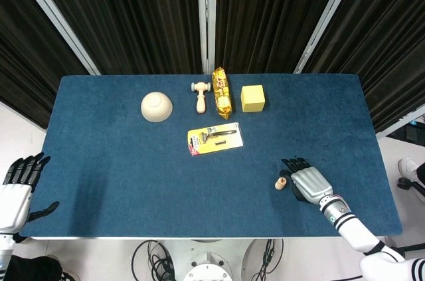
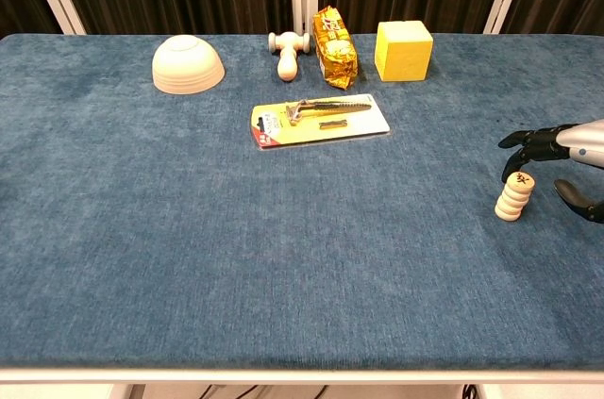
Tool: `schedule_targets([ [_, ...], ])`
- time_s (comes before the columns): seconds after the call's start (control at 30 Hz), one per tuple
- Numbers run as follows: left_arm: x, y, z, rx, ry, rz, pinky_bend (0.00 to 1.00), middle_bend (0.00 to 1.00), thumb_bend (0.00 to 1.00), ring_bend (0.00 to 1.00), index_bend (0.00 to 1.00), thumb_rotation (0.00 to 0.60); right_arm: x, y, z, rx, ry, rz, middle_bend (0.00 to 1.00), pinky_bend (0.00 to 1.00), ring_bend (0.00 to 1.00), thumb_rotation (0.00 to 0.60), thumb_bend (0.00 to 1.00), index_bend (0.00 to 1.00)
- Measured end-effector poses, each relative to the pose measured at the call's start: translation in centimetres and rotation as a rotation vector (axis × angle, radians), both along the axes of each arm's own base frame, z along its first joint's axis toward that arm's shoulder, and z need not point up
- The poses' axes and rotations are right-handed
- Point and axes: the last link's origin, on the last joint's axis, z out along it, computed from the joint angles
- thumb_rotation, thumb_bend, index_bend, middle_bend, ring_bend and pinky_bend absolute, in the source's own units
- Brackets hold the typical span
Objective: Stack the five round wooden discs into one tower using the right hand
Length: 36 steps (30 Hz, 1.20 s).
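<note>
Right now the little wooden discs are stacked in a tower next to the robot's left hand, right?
Not quite. The tower of discs stands next to the robot's right hand, not its left. The chest view shows it best. The discs are indeed stacked.

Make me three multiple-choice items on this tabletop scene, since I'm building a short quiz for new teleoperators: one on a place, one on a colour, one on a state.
1. Where does the disc tower stand?
A. Beside the bowl
B. Near the right robot hand, toward the table's right front
C. On the razor pack

2. What colour is the cube?
A. Yellow
B. Red
C. White

3. How does the bowl lie?
A. Upright, holding discs
B. On its side
C. Upside down on the cloth

Answers:
1 B: both views show the tower just left of the right robot hand, far from the bowl and the razor pack.
2 A: the cube at the table's far edge is plainly yellow.
3 C: the chest view shows its dome up and rim on the cloth.
</note>
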Motion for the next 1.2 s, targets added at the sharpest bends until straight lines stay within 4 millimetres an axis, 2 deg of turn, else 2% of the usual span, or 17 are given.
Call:
schedule_targets([
  [1.2,0.03,-0.04,-0.02,0.000,0.002,-0.001,0.00,0.00,0.14,0.00,0.08,0.600,0.17,0.44,0.06,0.001,0.000,0.004,0.00,0.00,0.00,0.572,0.77,0.30],
])
